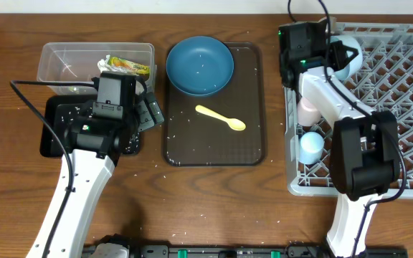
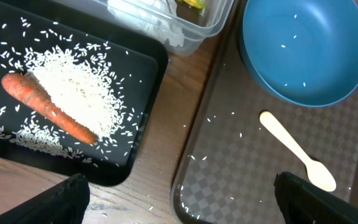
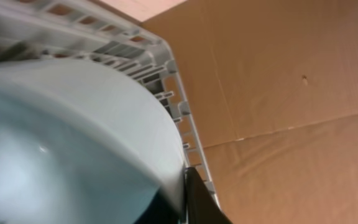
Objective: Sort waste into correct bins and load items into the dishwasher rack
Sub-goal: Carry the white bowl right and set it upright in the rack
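**White bowl gripped at the rack's corner, left claw wide open**

The grey dishwasher rack (image 1: pixel 400 107) fills the right side. The brown serving tray (image 1: pixel 214 154) lies mid-table. On the left, the clear tub (image 1: pixel 63 61) sits at the far side of the black tray (image 1: pixel 52 140).

The dark-blue bowl (image 1: pixel 200 64) rests on the serving tray's far end. The right gripper (image 1: pixel 335 56) is clamped on the rim of the small white bowl (image 1: pixel 353 64), at the rack's far left corner.

The pink cup (image 1: pixel 307 111) and light-blue cup (image 1: pixel 311 145) stand along the rack's left edge. The yellow spoon (image 1: pixel 221 118) lies just in front of the blue bowl.

The left gripper (image 2: pixel 182 202) hovers over the gap between the two trays — fingers spread wide, nothing in them. The carrot (image 2: pixel 48 107) lies across heaped rice (image 2: pixel 79 87) in the black tray — tissue (image 2: pixel 148 18) and wrapper (image 1: pixel 127 66) are in the tub.
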{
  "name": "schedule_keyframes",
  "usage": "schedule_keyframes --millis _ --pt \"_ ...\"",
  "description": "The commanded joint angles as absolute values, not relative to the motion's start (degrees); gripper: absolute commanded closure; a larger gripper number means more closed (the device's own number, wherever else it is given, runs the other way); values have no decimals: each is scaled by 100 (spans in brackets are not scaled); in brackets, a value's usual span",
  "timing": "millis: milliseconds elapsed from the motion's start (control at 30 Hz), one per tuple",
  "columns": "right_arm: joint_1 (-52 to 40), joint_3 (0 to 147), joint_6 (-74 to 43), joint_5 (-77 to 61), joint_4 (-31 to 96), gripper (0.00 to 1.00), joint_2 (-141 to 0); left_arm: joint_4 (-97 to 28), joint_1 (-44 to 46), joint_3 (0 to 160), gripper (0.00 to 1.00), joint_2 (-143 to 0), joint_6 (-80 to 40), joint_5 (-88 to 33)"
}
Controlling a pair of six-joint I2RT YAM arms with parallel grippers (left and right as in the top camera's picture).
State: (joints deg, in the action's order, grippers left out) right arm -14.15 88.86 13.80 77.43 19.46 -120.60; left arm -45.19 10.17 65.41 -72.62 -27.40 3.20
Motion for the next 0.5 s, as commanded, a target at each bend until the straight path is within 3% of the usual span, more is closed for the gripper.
schedule_keyframes --millis 0,233,467 --pt "-1634 8882 1227 7535 2088 84 -12140 -4541 993 6587 2 -7288 -2773 370" --pt "-1931 8882 1229 7537 2268 39 -12140 -4541 993 6587 2 -7288 -2775 368" --pt "-2189 8882 1299 7535 2272 15 -12140 -4541 993 6587 2 -7288 -2773 368"
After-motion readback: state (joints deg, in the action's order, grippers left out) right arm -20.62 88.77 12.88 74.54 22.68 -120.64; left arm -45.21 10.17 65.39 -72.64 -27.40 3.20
